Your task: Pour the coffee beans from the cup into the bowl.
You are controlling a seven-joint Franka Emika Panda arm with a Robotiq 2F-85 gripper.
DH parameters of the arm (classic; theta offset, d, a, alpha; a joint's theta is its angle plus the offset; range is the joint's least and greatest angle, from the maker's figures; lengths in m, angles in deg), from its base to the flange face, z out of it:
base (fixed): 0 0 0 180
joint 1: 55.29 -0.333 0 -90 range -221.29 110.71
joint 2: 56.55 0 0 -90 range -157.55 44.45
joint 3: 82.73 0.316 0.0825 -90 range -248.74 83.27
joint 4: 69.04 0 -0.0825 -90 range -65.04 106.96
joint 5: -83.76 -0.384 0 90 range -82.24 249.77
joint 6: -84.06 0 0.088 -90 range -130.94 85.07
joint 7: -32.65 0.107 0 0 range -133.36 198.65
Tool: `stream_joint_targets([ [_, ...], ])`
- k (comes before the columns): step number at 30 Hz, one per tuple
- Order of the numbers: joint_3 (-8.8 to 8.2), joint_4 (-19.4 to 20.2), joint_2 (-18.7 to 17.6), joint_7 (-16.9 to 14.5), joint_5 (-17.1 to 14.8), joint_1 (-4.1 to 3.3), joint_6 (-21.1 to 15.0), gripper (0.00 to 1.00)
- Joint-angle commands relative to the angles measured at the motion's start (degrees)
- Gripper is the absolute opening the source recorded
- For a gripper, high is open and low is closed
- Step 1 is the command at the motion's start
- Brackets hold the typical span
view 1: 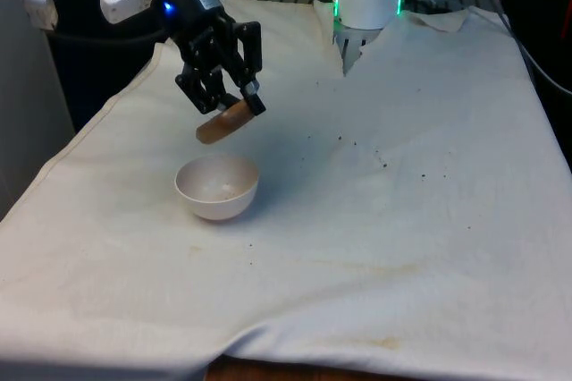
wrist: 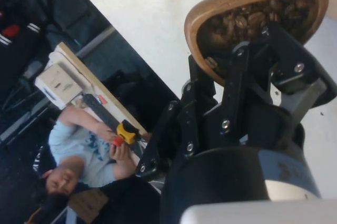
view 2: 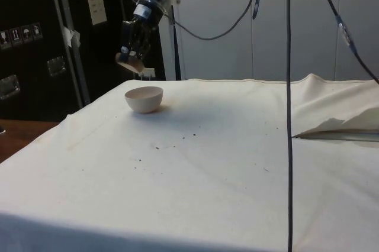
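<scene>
Nearest the front camera lies the white cloth (view 1: 384, 247), with a brownish stain close to its near edge and a bare strip of table (view 1: 268, 372) showing below it. Farther in sits the bowl (view 1: 217, 188), white and upright, toward the front view's left; I can't tell whether anything lies inside it. A few dark specks (view 1: 380, 159) are scattered on the cloth to the front view's right of the bowl, well apart from it. Above the bowl and a little behind it I hold my gripper (view 1: 234, 105), clamped on the cup (view 1: 224, 122) — a tan cup tilted, its mouth angled up, clear of the bowl's rim. In the side view the cup (view 2: 128, 62) hangs just above and beyond the bowl (view 2: 144, 99). My wrist view looks into the cup (wrist: 253, 13): the beans (wrist: 247, 19) are piled inside it, brown and glossy, with my fingers (wrist: 237, 71) across the rim. Past the table's edge in that view a person (wrist: 89, 150) sits in a pale blue shirt — hands on a small yellow and red object (wrist: 124, 132).
</scene>
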Motion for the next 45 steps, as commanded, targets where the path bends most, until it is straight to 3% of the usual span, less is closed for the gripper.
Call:
stream_joint_targets([
  [1,0.06,0.06,0.0,0.46,-0.46,0.17,0.34,0.04],
  [8,-0.34,0.34,-0.23,0.23,-2.69,0.0,0.34,0.04],
  [17,-0.52,0.63,-0.74,0.86,-7.33,0.34,1.43,0.04],
  [18,-0.69,0.63,-0.74,0.46,-6.99,0.06,1.03,0.04],
  [20,-0.69,0.74,-0.8,0.8,-8.48,0.4,1.89,0.04],
  [34,-2.52,1.89,-0.92,-0.17,-12.72,0.11,4.87,0.04],
  [42,-2.69,2.81,-0.92,-0.17,-15.93,0.52,5.96,0.04],
  [43,-2.86,2.69,-0.92,-0.23,-15.41,0.17,5.56,0.04],
  [44,-2.75,2.81,-1.03,-0.23,-16.67,0.69,6.36,0.04],
  [45,-2.81,2.81,-1.09,-0.23,-17.02,0.74,6.59,0.04],
])
